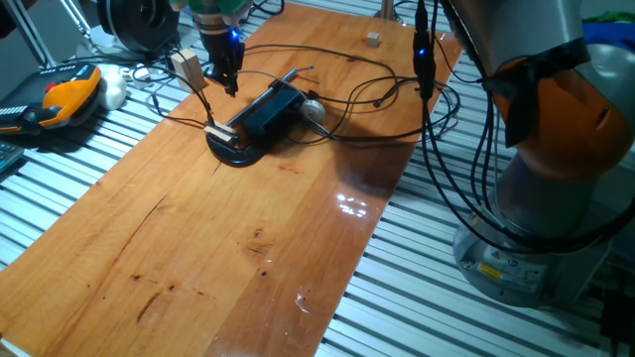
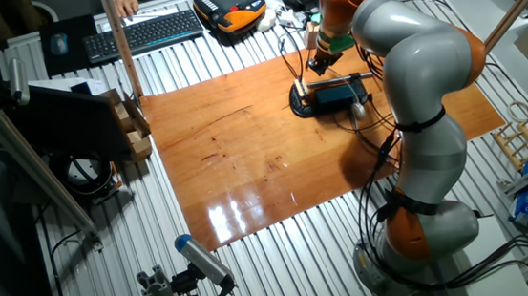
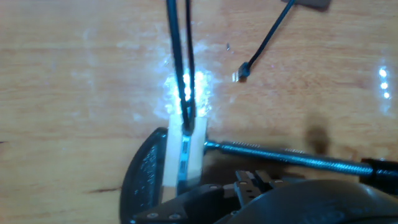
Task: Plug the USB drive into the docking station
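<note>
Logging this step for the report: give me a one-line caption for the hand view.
Docking station held between wooden strips on a black base above the wooden table, thin black cables overhead.

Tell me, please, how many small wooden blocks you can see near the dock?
2: one wooden block standing beside the gripper, left of the docking station; another small block at the table's far edge. Others may be hidden.

The docking station (image 1: 270,109) sits in a black clamp on the counter (image 1: 228,248), cables (image 1: 357,99) trailing behind
</note>
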### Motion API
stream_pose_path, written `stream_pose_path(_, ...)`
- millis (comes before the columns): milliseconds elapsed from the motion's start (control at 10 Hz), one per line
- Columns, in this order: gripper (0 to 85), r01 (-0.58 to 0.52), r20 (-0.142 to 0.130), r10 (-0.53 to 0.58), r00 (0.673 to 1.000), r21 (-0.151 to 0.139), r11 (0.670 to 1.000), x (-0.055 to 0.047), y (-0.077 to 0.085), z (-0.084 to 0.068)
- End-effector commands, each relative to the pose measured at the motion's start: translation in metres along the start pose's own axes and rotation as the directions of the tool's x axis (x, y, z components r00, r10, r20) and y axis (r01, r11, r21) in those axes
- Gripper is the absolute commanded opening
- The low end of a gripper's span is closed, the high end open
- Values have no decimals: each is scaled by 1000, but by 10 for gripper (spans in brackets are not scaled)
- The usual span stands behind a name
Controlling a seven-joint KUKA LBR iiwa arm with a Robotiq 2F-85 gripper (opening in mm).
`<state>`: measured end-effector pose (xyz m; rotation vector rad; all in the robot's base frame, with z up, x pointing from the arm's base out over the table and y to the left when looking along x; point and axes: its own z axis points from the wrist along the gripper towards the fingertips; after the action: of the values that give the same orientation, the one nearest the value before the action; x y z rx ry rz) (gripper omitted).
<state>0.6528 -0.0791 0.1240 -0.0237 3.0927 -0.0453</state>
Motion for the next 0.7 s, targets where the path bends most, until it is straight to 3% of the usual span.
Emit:
stream_pose_path(0,0,-2,1,2,1000,-3,1000,3,3,1)
stream_pose_path(600,0,-28,19,28,999,-5,1000,15,17,11)
